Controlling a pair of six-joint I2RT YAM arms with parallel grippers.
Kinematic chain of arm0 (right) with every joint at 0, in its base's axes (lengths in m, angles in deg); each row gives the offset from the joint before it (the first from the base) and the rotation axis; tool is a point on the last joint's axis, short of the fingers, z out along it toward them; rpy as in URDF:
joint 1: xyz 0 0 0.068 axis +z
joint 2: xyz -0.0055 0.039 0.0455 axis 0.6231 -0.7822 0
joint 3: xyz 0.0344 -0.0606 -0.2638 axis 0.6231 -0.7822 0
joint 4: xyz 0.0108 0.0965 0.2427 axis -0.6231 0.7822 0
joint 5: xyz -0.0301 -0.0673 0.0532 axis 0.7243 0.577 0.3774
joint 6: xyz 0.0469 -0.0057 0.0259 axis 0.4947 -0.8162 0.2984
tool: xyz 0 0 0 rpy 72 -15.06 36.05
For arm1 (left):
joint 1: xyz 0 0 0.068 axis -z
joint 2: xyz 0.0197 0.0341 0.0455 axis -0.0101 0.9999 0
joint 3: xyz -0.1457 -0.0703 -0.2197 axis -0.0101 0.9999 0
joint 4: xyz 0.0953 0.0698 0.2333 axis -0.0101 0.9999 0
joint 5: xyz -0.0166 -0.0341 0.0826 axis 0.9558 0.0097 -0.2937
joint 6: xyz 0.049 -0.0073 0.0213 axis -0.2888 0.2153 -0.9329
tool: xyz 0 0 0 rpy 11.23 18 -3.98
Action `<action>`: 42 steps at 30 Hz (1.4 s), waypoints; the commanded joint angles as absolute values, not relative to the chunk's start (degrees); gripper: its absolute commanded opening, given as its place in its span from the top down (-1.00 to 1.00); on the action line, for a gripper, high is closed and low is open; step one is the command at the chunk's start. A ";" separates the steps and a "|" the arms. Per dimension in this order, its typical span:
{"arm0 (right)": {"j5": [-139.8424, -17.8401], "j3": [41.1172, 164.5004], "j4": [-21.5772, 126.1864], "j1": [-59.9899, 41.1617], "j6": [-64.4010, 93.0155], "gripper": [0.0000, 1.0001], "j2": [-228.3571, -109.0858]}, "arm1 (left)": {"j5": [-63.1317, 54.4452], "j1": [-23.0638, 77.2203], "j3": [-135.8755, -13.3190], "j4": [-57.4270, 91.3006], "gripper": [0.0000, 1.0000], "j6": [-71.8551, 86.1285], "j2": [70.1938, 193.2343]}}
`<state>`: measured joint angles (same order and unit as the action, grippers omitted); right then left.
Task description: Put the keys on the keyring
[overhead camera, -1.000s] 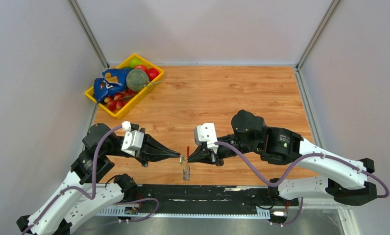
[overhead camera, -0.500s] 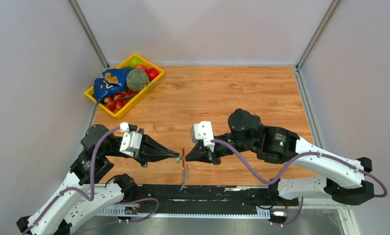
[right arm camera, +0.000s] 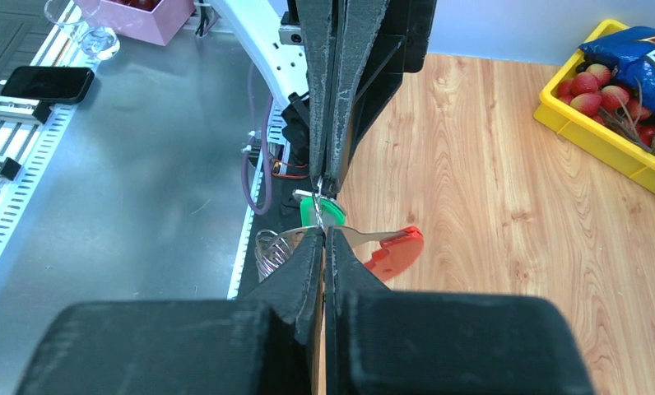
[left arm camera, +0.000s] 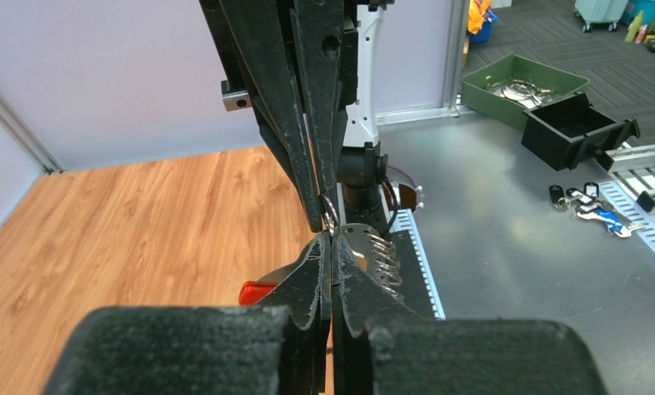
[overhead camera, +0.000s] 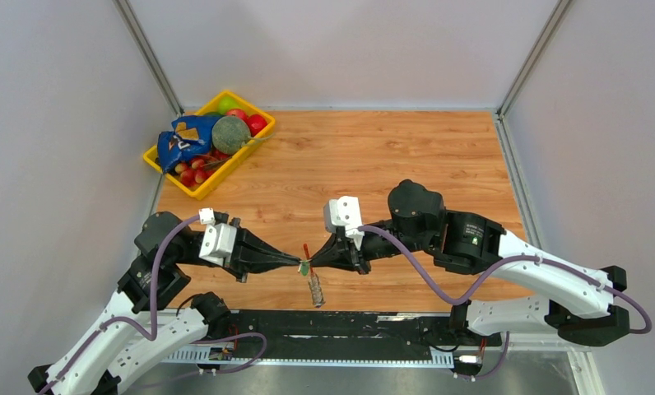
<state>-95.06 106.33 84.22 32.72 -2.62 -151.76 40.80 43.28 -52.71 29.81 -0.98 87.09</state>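
Note:
My left gripper (overhead camera: 300,263) and right gripper (overhead camera: 310,263) meet tip to tip above the table's near edge, both shut. The left one pinches the green-capped key (right arm camera: 325,212), which shows as a green speck in the top view (overhead camera: 305,268). The right gripper (right arm camera: 324,234) is shut on the keyring's silver plate. The keyring's red clip piece (right arm camera: 395,251) sticks out to one side and its silvery coil (right arm camera: 271,252) hangs on the other. In the top view the red piece (overhead camera: 306,249) points away from me and the coil (overhead camera: 314,290) dangles toward me. The blue key lies with other keys on the metal surface.
A yellow basket (overhead camera: 195,192) with red balls, a green ball, a grey-green ball and a blue bag stands at the far left corner of the wooden table (overhead camera: 406,156). A black rail (overhead camera: 373,322) runs along the near edge. Grey walls enclose three sides.
The right gripper has barely moved, staying close to the left gripper's tips. The hanging coil has swung slightly. The left arm has barely moved.

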 commanded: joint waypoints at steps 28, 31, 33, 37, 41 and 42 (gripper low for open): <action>-86.52 95.31 61.06 31.95 3.83 1.00 -142.04 | 36.13 43.21 -50.39 25.75 0.72 -1.13 86.03; -84.72 93.28 56.86 31.95 5.43 1.00 -141.19 | 36.29 43.21 -50.22 25.44 0.63 -1.03 86.03; -83.63 91.77 53.89 31.95 6.39 1.00 -140.64 | 36.42 43.19 -50.02 25.25 0.56 -1.02 85.95; -82.88 89.51 49.16 31.95 7.16 1.00 -140.11 | 36.51 43.16 -49.66 24.91 0.39 -1.01 85.91; -83.95 88.13 48.01 31.95 6.26 1.00 -139.99 | 35.14 43.21 -49.65 25.23 0.32 -1.47 85.88; -84.36 87.76 47.69 31.95 5.95 1.00 -139.68 | 34.65 43.21 -49.73 25.66 0.32 -1.59 85.76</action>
<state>-84.11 88.65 54.78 32.13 5.56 -141.24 35.97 43.30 -49.54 26.88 -0.80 86.26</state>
